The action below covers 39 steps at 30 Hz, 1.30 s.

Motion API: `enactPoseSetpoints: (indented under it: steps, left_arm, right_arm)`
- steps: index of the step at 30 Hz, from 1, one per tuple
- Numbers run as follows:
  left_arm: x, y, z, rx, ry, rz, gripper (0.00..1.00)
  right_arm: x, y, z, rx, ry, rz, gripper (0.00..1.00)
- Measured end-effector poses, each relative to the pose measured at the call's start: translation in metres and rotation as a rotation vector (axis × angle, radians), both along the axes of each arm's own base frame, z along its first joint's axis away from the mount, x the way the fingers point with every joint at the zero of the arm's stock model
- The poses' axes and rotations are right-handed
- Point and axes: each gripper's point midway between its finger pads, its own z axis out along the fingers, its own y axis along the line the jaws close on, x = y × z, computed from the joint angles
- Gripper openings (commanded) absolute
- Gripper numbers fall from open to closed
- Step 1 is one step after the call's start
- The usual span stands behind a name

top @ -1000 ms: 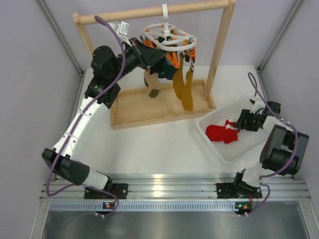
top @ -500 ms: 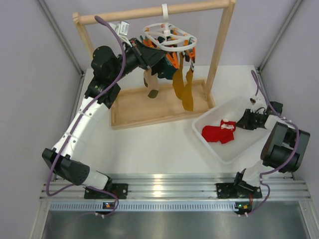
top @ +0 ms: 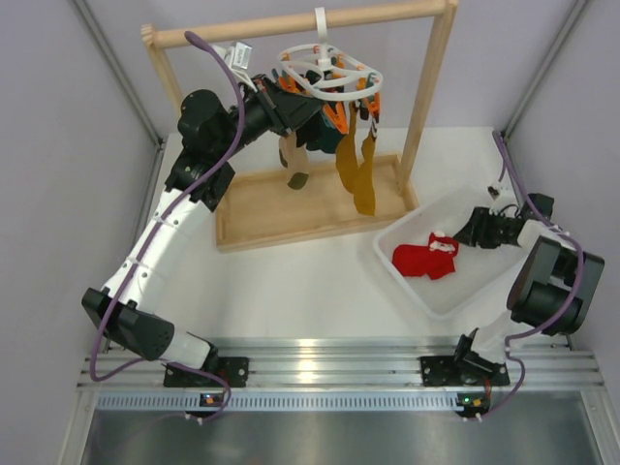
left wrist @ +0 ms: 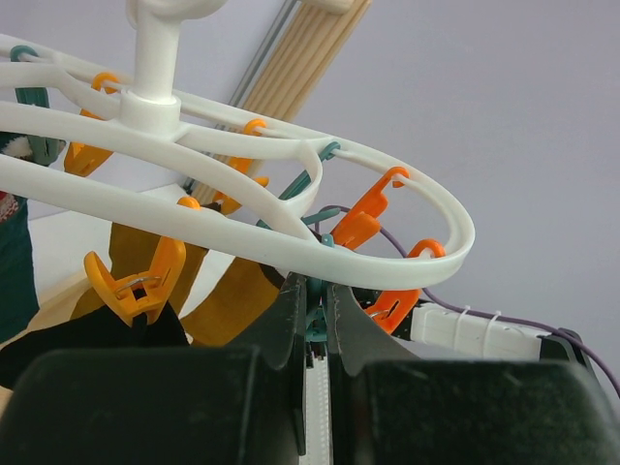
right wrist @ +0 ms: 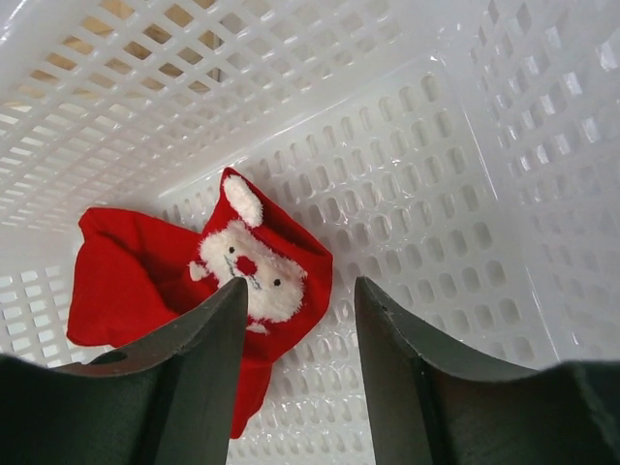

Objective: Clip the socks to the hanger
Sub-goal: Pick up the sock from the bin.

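The white ring-shaped hanger [top: 327, 70] [left wrist: 242, 208] hangs by its hook from the wooden rail, with orange and teal clips under it. My left gripper [top: 302, 108] [left wrist: 312, 308] reaches up beneath the ring and is shut on a teal clip [left wrist: 314, 320]. Dark fabric [left wrist: 87, 334] hangs below an orange clip [left wrist: 136, 286] at the left. The red socks [top: 422, 260] [right wrist: 136, 281] lie crumpled in the white basket [top: 455, 295], with a white face patch [right wrist: 250, 263] showing. My right gripper [top: 468, 235] [right wrist: 298, 295] hovers open just right of the red socks, with nothing between its fingers.
The wooden rack frame [top: 426, 87] stands on a wooden tray base [top: 262, 218] at the back. Mustard-yellow socks [top: 360, 174] and a brown-green striped sock [top: 294, 160] hang from the hanger. The basket's perforated walls [right wrist: 504, 116] surround my right gripper.
The basket and the red socks have shifted slightly left, and the white patch now faces up. My right gripper has drawn back a little. The left arm has not moved.
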Motion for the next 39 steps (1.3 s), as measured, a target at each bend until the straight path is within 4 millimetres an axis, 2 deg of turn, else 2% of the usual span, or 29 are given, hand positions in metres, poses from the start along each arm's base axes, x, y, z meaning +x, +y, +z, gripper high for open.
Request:
enactPoseSetpoints:
  steps: [16,24,30,39]
  left_arm:
    - [0.001,0.000,-0.001,0.000,0.002,0.000,0.00]
    - [0.002,-0.001,-0.002,0.002,0.005,0.000,0.00]
    - [0.002,-0.001,-0.003,0.002,0.006,0.000,0.00]
    - [0.004,-0.003,-0.005,0.005,0.011,-0.001,0.00]
  right_arm:
    - [0.013,0.005,-0.021,0.042,0.053,0.013,0.45]
    - [0.013,0.016,-0.021,0.073,0.049,0.047,0.42]
    - [0.014,0.018,-0.020,0.087,0.050,0.060,0.34]
    - [0.007,0.020,-0.024,0.088,0.081,0.098,0.34]
